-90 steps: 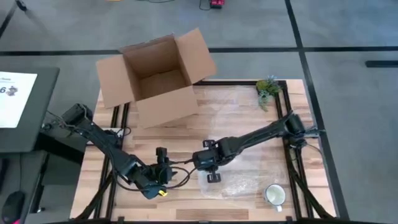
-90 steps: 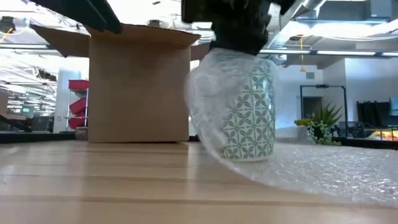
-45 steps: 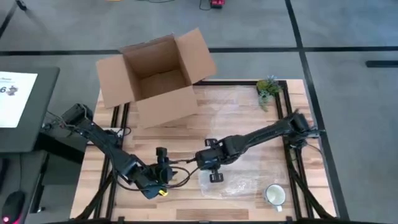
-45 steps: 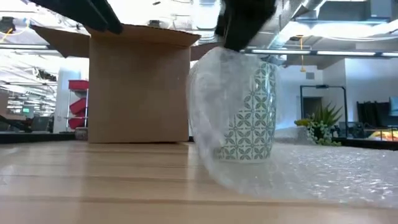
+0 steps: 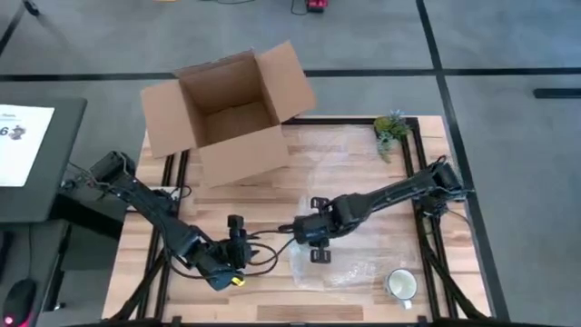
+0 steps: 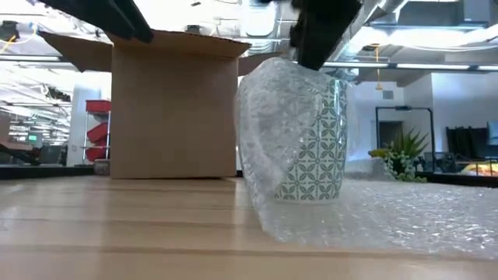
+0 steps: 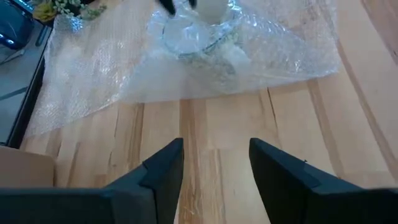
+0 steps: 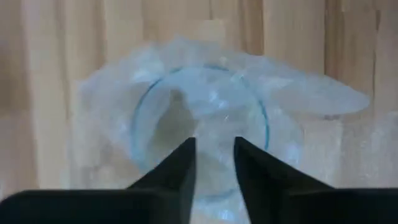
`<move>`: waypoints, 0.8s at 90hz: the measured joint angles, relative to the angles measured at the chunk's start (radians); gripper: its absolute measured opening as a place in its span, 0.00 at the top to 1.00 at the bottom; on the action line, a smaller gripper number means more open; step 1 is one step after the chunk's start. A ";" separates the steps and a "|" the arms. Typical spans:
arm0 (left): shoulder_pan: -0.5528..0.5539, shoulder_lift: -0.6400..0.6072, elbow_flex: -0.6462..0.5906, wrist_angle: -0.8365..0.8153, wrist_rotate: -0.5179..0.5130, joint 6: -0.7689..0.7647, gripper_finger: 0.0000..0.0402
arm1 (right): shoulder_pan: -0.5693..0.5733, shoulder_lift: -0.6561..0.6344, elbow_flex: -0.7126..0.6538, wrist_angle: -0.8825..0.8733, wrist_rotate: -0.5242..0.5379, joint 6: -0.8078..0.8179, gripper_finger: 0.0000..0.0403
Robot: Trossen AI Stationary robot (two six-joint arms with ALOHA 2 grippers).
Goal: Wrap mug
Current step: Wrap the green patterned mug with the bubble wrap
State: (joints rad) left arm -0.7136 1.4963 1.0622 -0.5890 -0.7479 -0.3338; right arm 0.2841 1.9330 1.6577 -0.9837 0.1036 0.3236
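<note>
The right end effector (image 5: 316, 243) hovered released above the bubble-wrapped mug (image 6: 303, 132); the left end effector (image 5: 234, 238) hovered released above the counter (image 5: 363, 163).

Two mugs are on the counter (image 5: 227, 195): one patterned mug (image 6: 311, 148) standing upright and partly draped in bubble wrap, and one white mug (image 5: 400, 284) well apart from it, beyond the wrap's edge. There is one sheet of bubble wrap (image 5: 359, 232), one open cardboard box (image 5: 227, 113) at the counter's far edge, and one small plant (image 5: 391, 128) at the counter's far right corner. Two robot arms reach over the counter.
</note>
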 joint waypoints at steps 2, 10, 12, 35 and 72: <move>0.000 0.000 0.000 0.000 0.000 0.000 0.59 | -0.006 0.010 0.000 -0.003 0.000 0.001 0.65; 0.000 0.000 0.000 -0.001 0.001 0.000 0.59 | -0.025 0.056 0.002 0.001 0.005 -0.008 0.57; 0.000 0.000 0.000 -0.001 0.001 0.000 0.59 | -0.028 0.067 0.002 0.001 0.005 -0.014 0.55; 0.000 0.000 0.000 0.000 0.002 0.000 0.59 | -0.031 0.129 0.006 0.038 -0.021 -0.051 0.57; 0.000 0.000 0.000 0.002 0.003 -0.004 0.59 | 0.011 0.007 0.038 -0.028 -0.024 -0.055 0.70</move>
State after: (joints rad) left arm -0.7139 1.4963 1.0622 -0.5875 -0.7450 -0.3374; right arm 0.2952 1.9397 1.6958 -1.0120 0.0797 0.2686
